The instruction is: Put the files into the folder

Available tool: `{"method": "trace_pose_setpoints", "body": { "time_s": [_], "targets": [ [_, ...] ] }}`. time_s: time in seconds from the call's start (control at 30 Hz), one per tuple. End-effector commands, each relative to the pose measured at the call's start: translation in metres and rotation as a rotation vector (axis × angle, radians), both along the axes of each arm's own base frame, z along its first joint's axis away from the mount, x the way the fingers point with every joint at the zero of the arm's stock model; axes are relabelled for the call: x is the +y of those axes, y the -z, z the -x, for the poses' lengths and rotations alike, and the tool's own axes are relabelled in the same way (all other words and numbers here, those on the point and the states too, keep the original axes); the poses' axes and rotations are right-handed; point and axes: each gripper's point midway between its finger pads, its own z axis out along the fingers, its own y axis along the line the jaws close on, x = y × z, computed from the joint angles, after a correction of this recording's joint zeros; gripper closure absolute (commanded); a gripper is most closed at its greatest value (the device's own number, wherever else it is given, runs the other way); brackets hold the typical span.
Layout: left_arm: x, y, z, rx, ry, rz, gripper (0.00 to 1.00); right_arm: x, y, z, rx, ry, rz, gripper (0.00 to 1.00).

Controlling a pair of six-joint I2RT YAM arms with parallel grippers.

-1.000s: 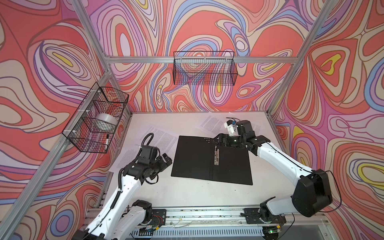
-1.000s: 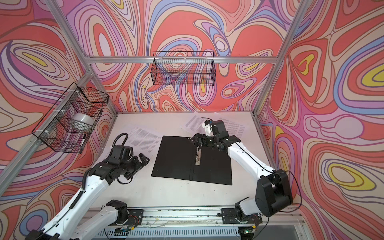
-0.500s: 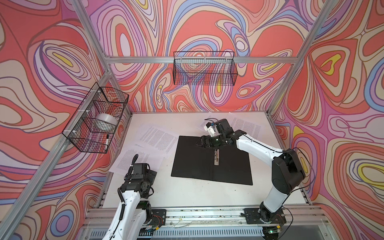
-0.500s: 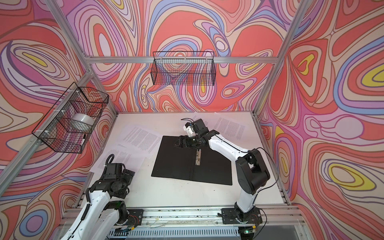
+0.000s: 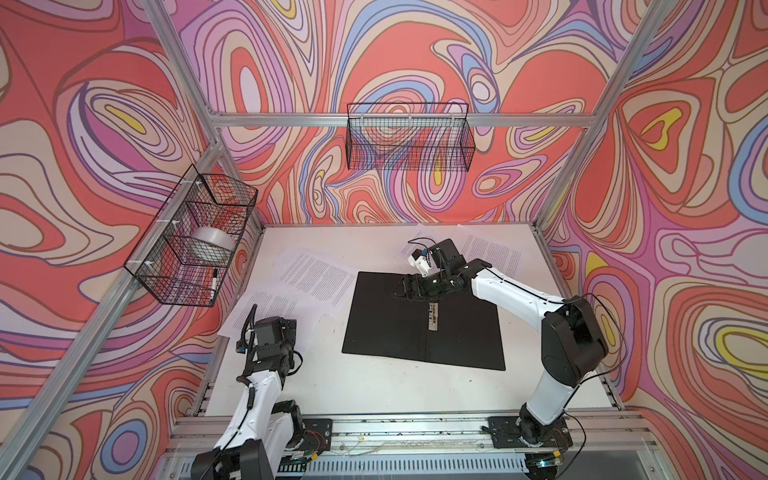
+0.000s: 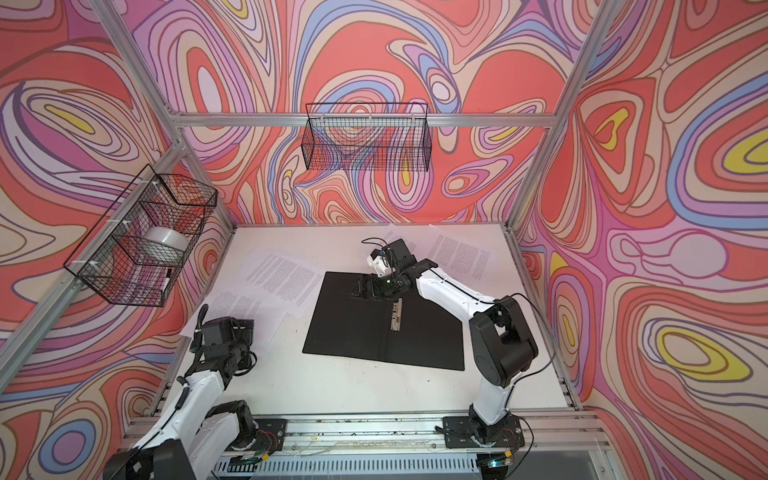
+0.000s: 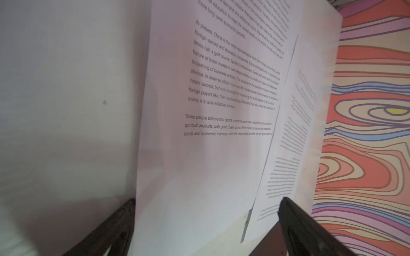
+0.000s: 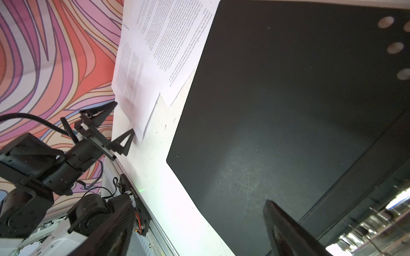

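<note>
My right gripper (image 5: 401, 291) hangs released, jaws spread wide with nothing between them, over the far edge of the folder (image 5: 390, 328), just beyond the far end of its metal clip (image 5: 433, 318). In the right wrist view its fingers (image 8: 286, 230) are cut off by the frame, and they do not touch the folder. The folder lies open and flat on the table (image 5: 374, 390); only its black inside shows.

My left gripper (image 8: 124, 117) is also released, well to the left of the folder, its tips at the near edge of the files (image 5: 316, 278). In both top views the wrist camera (image 5: 270, 330) hides these jaws.

The files lie overlapped left of the folder and reach its left edge; whether they go under it, I cannot tell. More sheets (image 5: 490, 253) lie behind the folder, partly hidden by the right arm (image 5: 511, 295). From above their print is too small to read.
</note>
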Motion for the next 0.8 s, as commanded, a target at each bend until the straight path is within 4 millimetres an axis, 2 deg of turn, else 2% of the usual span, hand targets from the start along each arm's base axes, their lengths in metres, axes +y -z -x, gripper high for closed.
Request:
{"method": "trace_pose_setpoints", "body": {
  "time_s": [0.0,0.03,0.1,0.27,0.5,0.67,0.77],
  "targets": [
    [-0.021,0.054,0.023,0.151,0.082,0.111,0.01,-0.002,-0.012,0.006,-0.046,-0.012,-0.030,0.06],
    [-0.026,0.050,0.010,0.094,0.137,0.113,0.03,-0.003,-0.014,0.009,-0.051,-0.016,-0.042,0.06],
    [-0.031,0.046,-0.002,0.085,0.209,0.115,0.07,-0.006,-0.016,0.015,-0.063,-0.011,-0.054,0.06],
    [-0.033,0.038,-0.014,0.018,0.233,0.105,0.16,-0.015,-0.017,0.027,-0.079,-0.018,-0.048,0.06],
    [-0.015,0.009,-0.026,-0.047,0.191,0.017,0.30,-0.022,-0.007,0.035,-0.080,-0.018,-0.033,0.06],
    [-0.015,0.003,-0.044,-0.135,0.201,0.057,0.41,-0.020,-0.003,0.032,-0.078,-0.014,-0.038,0.07],
    [-0.020,0.007,-0.047,-0.097,0.224,0.101,0.44,-0.018,-0.002,0.031,-0.065,-0.019,-0.043,0.07]
  ]
}}
